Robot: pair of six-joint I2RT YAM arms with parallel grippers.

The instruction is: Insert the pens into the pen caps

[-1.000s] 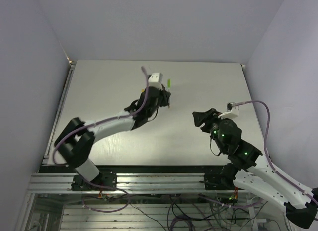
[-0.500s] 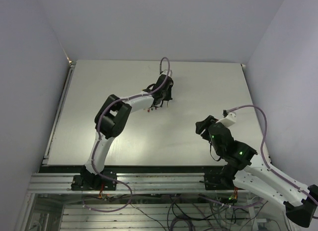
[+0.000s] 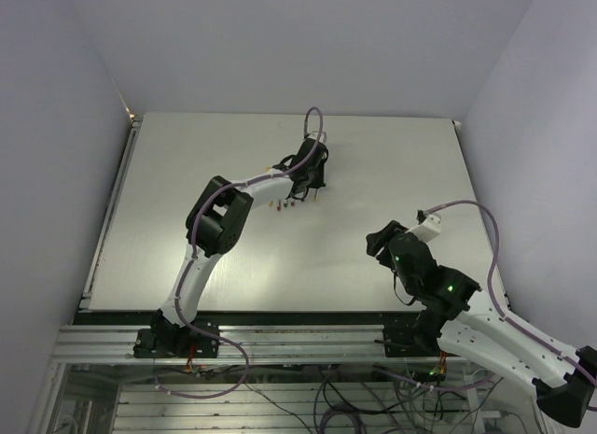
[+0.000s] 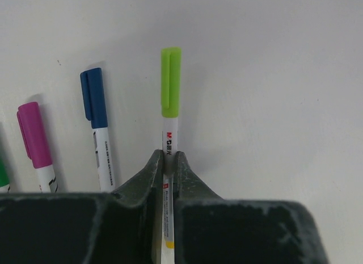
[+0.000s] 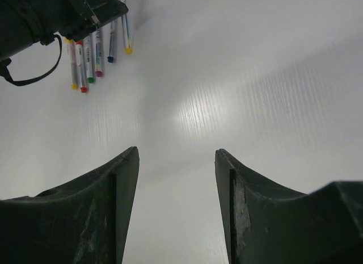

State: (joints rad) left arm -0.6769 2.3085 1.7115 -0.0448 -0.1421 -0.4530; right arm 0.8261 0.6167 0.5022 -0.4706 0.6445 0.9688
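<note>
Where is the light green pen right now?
In the left wrist view, the light green pen sits clamped in the left hand, just right of the blue pen.

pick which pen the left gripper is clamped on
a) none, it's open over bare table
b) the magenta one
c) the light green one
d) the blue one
c: in the left wrist view the left gripper is closed on the white barrel of the light green pen, while the blue pen and the magenta pen lie free to one side of it.
</note>
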